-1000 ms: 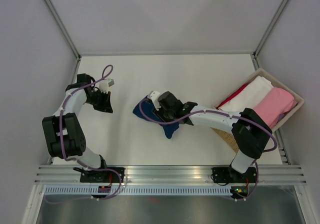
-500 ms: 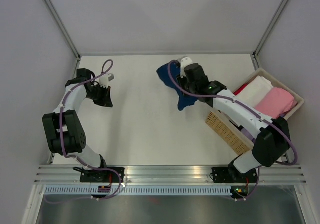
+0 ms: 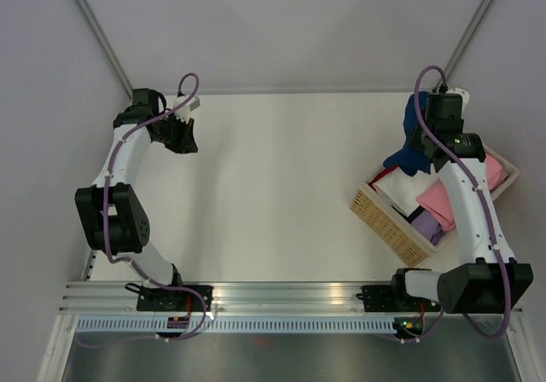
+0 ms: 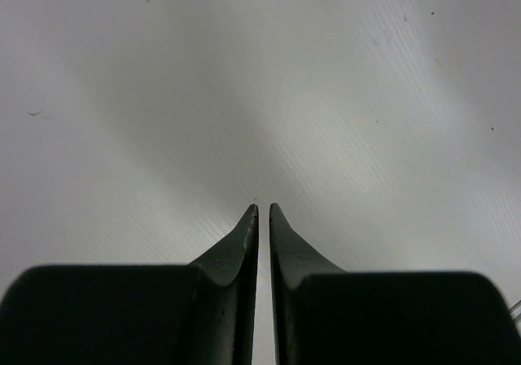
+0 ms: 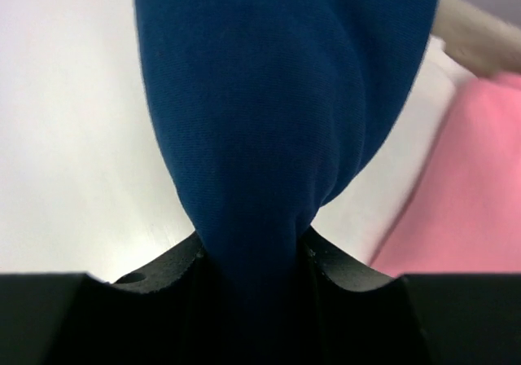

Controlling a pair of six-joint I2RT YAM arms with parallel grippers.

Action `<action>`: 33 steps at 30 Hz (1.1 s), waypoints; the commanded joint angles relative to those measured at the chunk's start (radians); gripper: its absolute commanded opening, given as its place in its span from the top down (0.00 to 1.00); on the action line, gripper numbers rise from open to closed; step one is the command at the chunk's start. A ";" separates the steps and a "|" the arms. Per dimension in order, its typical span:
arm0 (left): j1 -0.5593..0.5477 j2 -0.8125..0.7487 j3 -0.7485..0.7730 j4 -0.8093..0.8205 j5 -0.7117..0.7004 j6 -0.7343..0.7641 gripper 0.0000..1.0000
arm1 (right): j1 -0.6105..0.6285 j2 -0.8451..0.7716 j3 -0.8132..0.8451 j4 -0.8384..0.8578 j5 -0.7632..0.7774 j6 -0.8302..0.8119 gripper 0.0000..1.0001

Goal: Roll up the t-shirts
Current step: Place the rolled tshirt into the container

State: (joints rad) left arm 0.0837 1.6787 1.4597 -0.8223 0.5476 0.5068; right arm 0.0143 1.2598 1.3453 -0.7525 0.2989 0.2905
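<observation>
A navy blue t-shirt (image 3: pixel 408 153) hangs bunched from my right gripper (image 3: pixel 426 131), which is raised over the far left corner of the wicker basket (image 3: pixel 384 220). In the right wrist view the gripper (image 5: pixel 254 247) is shut on the navy t-shirt (image 5: pixel 269 96), and the cloth fills the gap between the jaws. A white t-shirt (image 3: pixel 399 190) and a pink t-shirt (image 3: pixel 439 199) lie in the basket below. My left gripper (image 3: pixel 186 139) is at the far left of the table. Its jaws (image 4: pixel 262 208) stand open by a narrow slit, with nothing between them.
The basket sits at the table's right edge, holding a purple cloth (image 3: pixel 426 224) as well. The pink t-shirt (image 5: pixel 472 194) shows right of the hanging cloth. White table (image 3: pixel 281 186) spreads between the two arms. Grey walls enclose the table on three sides.
My right arm carried the navy t-shirt from the table's middle to the back, then right, to over the basket. My left arm drew back towards the far left corner and its jaws parted slightly.
</observation>
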 commanded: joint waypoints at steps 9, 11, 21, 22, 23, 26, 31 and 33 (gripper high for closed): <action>0.002 0.048 0.011 0.008 0.066 0.044 0.86 | -0.307 -0.046 -0.047 -0.134 0.132 0.062 1.00; 0.002 0.052 0.017 0.008 0.064 0.044 0.86 | -0.326 -0.046 -0.064 -0.131 0.150 0.056 1.00; 0.002 0.053 0.010 0.006 0.026 0.049 0.86 | -0.240 0.021 -0.133 -0.045 0.037 0.110 1.00; 0.002 0.052 0.011 0.006 0.023 0.049 0.85 | -0.222 0.029 -0.126 -0.041 0.040 0.116 1.00; 0.002 0.053 0.010 0.006 0.022 0.044 0.85 | -0.193 0.041 -0.114 -0.039 0.020 0.122 1.00; 0.001 0.056 0.008 0.003 0.020 0.039 0.85 | -0.159 0.044 -0.109 -0.012 -0.047 0.160 1.00; 0.002 0.069 0.017 0.003 0.005 0.039 0.85 | -0.152 0.044 -0.150 0.022 -0.124 0.225 1.00; 0.002 0.073 0.018 0.003 0.003 0.039 0.85 | -0.152 0.035 -0.163 0.035 -0.136 0.233 1.00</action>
State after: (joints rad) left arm 0.0834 1.7329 1.4593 -0.8242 0.5598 0.5194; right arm -0.1432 1.3094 1.1969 -0.7811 0.2367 0.4610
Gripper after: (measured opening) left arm 0.147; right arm 0.414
